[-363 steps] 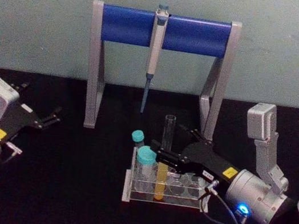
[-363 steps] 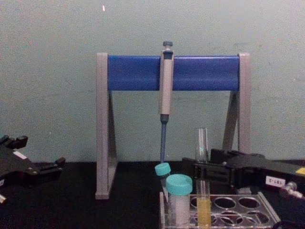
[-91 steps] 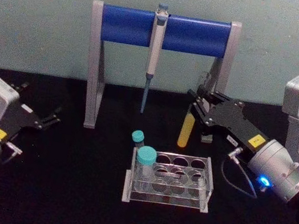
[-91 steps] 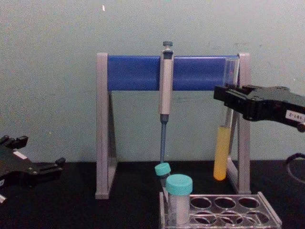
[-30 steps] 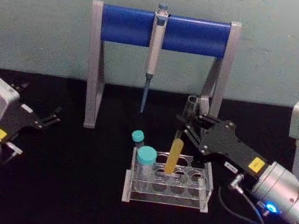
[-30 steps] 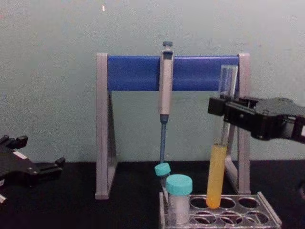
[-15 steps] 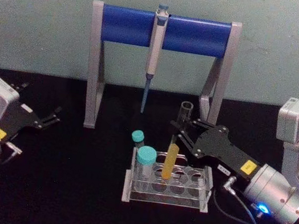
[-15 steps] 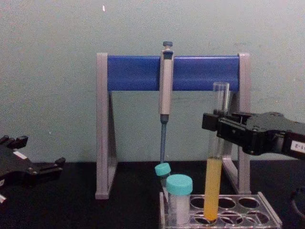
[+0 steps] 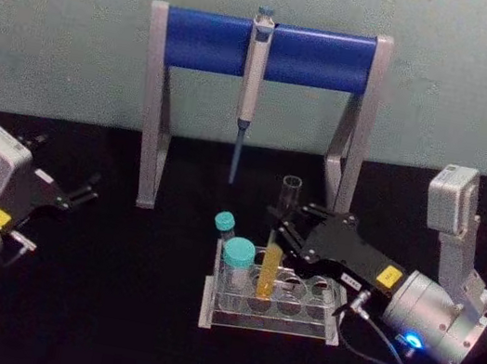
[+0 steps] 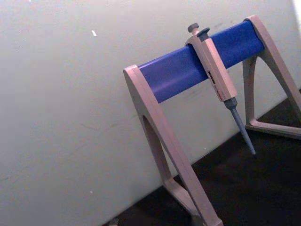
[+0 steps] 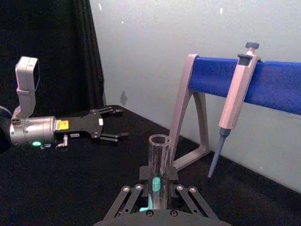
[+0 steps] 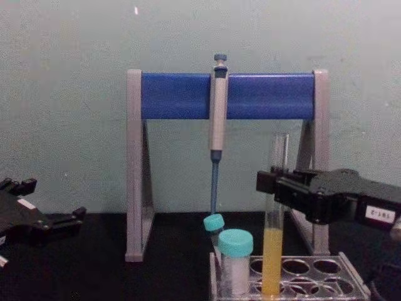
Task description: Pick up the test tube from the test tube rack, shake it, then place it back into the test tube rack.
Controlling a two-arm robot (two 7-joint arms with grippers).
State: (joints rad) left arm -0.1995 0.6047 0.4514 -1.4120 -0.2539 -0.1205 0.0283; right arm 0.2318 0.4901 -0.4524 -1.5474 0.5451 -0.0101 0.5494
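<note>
Well left of the low clear plastic test tube rack (image 9: 270,326), the left gripper (image 9: 67,166) lay low over the black tabletop (image 9: 126,312). Its claw was spread and held nothing, and a broad bare stretch of table lay between it and the rack. Behind the rack rose the grey-and-blue pipette stand (image 9: 267,49). Two short teal-capped tubes (image 9: 237,254) stood at the rack's left end. Just right of them the tall clear glass test tube with yellow liquid (image 9: 269,267) stood nearly upright, its foot down in a rack hole. The right gripper (image 9: 284,229) reached in from the rack's right, its arm slanting low, its claw pinching the tube's bare glass below the rim.
</note>
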